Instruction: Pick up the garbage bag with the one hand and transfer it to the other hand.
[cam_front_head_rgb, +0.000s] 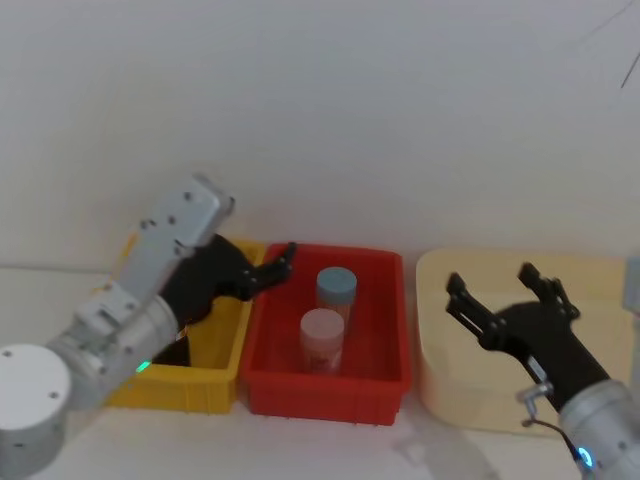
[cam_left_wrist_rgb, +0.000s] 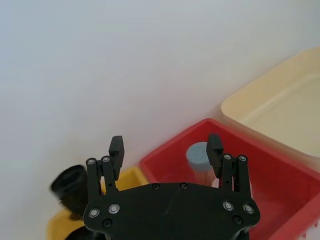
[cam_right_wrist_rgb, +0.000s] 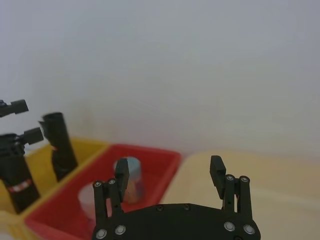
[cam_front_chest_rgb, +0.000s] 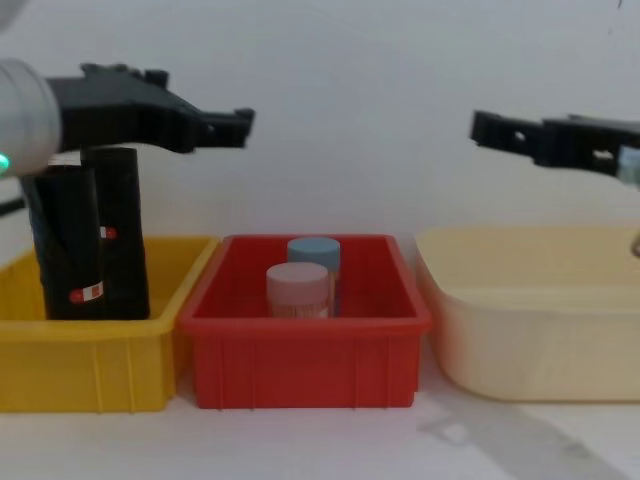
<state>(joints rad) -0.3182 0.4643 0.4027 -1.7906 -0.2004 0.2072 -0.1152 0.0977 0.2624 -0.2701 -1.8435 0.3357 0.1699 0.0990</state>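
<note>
Black left pincer (cam_left_wrist_rgb: 165, 146), splayed, above rim of yellow bin (cam_front_chest_rgb: 100, 328); right pincer (cam_right_wrist_rgb: 169, 167), splayed, above rounded cream tub (cam_front_chest_rgb: 530, 330)

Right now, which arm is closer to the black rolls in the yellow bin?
Left. The left gripper hangs just above the black rolls; the right gripper is far off, over the cream tub.

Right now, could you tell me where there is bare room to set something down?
The cream tub, under the open right gripper, looks bare. The red bin has free floor beside its two jars. The yellow bin is crowded: two black rolls, left gripper overhead.
</note>
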